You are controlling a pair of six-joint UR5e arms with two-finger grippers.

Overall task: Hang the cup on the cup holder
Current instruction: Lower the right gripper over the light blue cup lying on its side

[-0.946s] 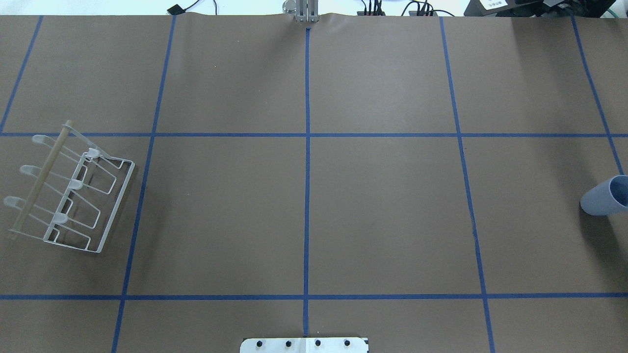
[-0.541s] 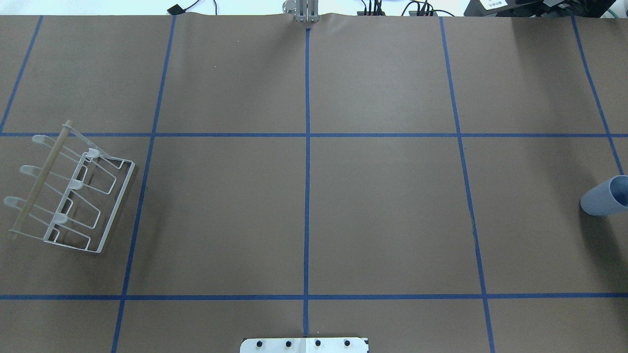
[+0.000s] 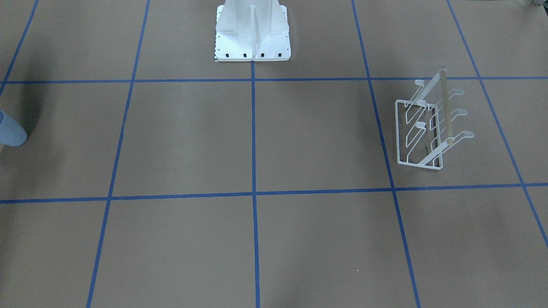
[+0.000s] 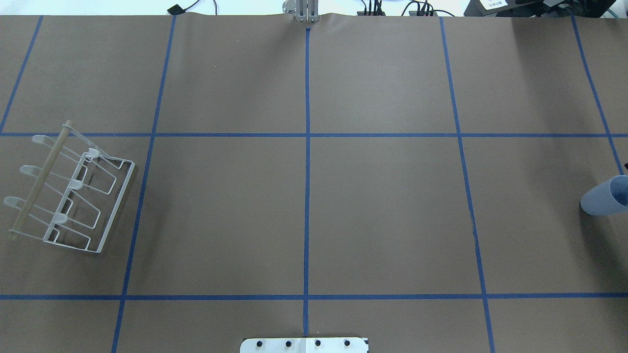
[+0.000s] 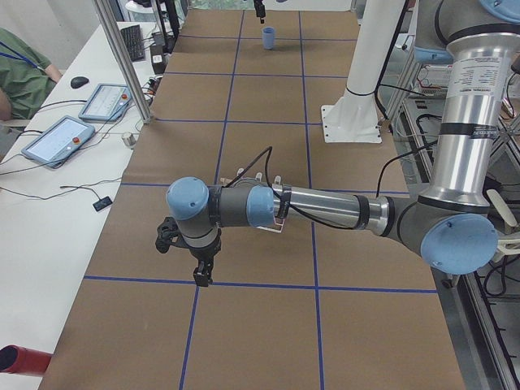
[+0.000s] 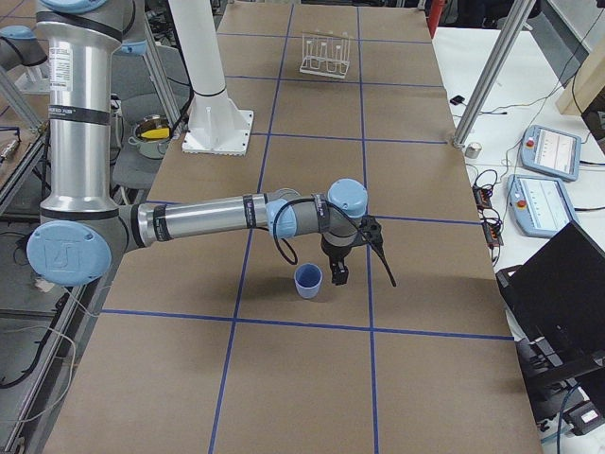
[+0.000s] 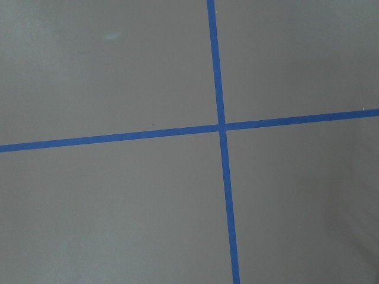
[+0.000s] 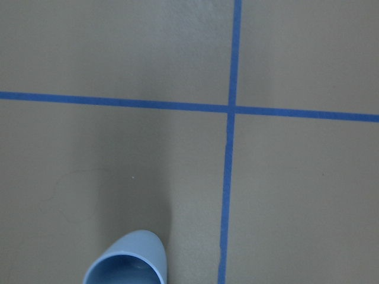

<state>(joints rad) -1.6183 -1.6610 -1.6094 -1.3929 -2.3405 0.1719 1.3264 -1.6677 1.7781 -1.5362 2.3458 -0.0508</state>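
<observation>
1. The cup [image 4: 602, 202] stands upright, mouth up, at the 3 o'clock edge of the overhead view. The cup holder [image 4: 73, 196] sits at the 9 o'clock edge, well apart from it. Nothing hangs yet.
2. The right claw [image 6: 337, 274] is just beside the cup, at its 3 o'clock in the right-side view. The left claw [image 5: 201, 276] hangs near the cup holder. Both show only in the side views, so we cannot tell whether either is apart or together.
3. Risk: the right wrist view catches the cup only at its 7 o'clock edge, cut off. We judge the claw off-centre, so a descent from here could land a finger on the rim [image 8: 136, 234] and tip the cup.
4. Risk: the cup stands well in from the counter's edge, but a sideways nudge could knock it over.
5. Risk: the sides are smooth and tapered, so a squeeze may let the cup slide out during the long carry across.
6. Risk: the wire holder looks light. Pressing the cup onto a prong [image 4: 29, 170] off-line could shove or tilt it.
</observation>
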